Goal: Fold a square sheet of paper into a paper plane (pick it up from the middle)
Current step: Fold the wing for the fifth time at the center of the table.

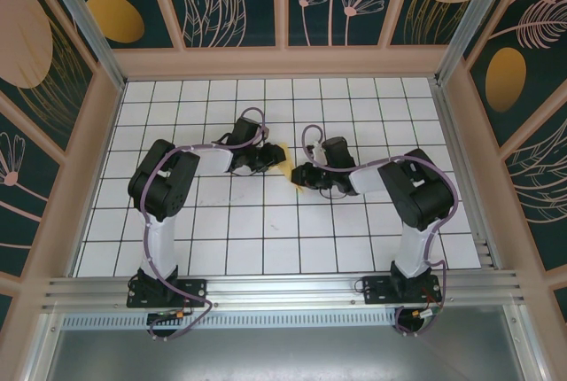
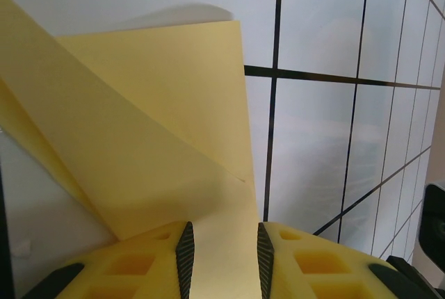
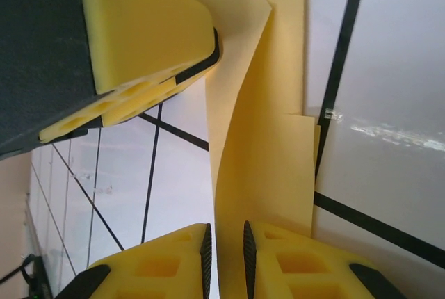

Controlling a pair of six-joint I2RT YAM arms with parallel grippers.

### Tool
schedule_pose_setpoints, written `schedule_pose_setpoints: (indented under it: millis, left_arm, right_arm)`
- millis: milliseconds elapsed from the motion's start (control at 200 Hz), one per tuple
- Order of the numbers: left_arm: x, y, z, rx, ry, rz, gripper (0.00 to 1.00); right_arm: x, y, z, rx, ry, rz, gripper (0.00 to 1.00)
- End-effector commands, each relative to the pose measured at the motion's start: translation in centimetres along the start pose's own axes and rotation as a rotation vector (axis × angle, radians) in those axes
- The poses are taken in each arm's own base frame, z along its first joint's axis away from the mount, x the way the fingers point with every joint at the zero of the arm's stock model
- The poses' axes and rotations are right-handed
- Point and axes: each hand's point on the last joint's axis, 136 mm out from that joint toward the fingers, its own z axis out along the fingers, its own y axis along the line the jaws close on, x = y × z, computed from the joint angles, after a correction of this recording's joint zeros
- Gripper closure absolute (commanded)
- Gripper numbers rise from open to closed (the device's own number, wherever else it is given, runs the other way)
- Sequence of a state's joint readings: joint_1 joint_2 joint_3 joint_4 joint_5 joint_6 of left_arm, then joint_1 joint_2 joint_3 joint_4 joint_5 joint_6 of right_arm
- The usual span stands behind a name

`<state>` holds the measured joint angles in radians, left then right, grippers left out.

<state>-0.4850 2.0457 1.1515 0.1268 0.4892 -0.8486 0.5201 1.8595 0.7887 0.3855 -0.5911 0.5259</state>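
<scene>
Two black arms reach inward over the white gridded worktop [image 1: 266, 230], and their tips nearly meet near its middle. The yellow paper [image 1: 280, 158] sits between them. Little of it shows from above, just a patch beside the left claw [image 1: 266, 161] and another under the right claw [image 1: 299, 175].

From the left wrist, the yellow paper [image 2: 160, 104] is partly folded, with one flap laid slantwise over another and a sharp crease running towards the claw. Its lower part fills the gap between the left claw's [image 2: 224, 240] yellow fingers. They stand somewhat apart, and I cannot tell whether they press on the paper.

From the right wrist, a long creased band of paper [image 3: 257, 139] rises off the tiles and runs down into the narrow slit of the right claw [image 3: 226, 240]. Its fingers are nearly together, but I cannot tell whether they pinch the band. The left claw's finger [image 3: 139, 28] hangs just beside the band's upper part.
</scene>
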Motion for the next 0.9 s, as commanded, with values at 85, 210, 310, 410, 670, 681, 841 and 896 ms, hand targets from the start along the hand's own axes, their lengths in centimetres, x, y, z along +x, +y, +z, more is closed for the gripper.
schedule_pose_setpoints:
  millis: [85,210,310,410,670,681,841,896]
  left_arm:
    - [0.1,3.3,1.1,-0.121,0.002,-0.016,0.67]
    - [0.1,3.4,1.2,-0.127,0.006,-0.021,0.67]
    - [0.0,3.3,1.2,-0.124,0.008,-0.023,0.67]
    - [-0.2,2.8,1.1,-0.116,0.005,-0.019,0.67]
    - [-1.8,-0.2,-0.3,-0.058,-0.038,0.035,0.64]
    - [-2.0,-0.4,-0.4,-0.052,-0.043,0.039,0.64]
    - [-2.5,-3.5,-1.9,0.059,-0.081,0.093,0.60]
    - [-2.2,-4.0,-2.2,0.096,-0.086,0.107,0.60]
  right_arm:
    - [-0.9,0.4,0.0,0.065,-0.009,-0.174,0.80]
    - [-0.9,0.2,0.3,0.107,-0.007,-0.242,0.82]
    - [-0.8,0.0,0.4,0.113,-0.005,-0.252,0.85]
    - [-0.6,-0.2,0.4,0.112,-0.004,-0.240,0.92]
    - [-0.9,0.3,-0.4,0.000,-0.042,-0.144,1.00]
    - [-0.9,0.3,-0.5,-0.005,-0.043,-0.141,1.00]
    - [-1.1,0.6,-0.9,-0.066,-0.051,-0.085,1.00]
    - [-1.1,0.7,-1.1,-0.082,-0.052,-0.066,1.00]
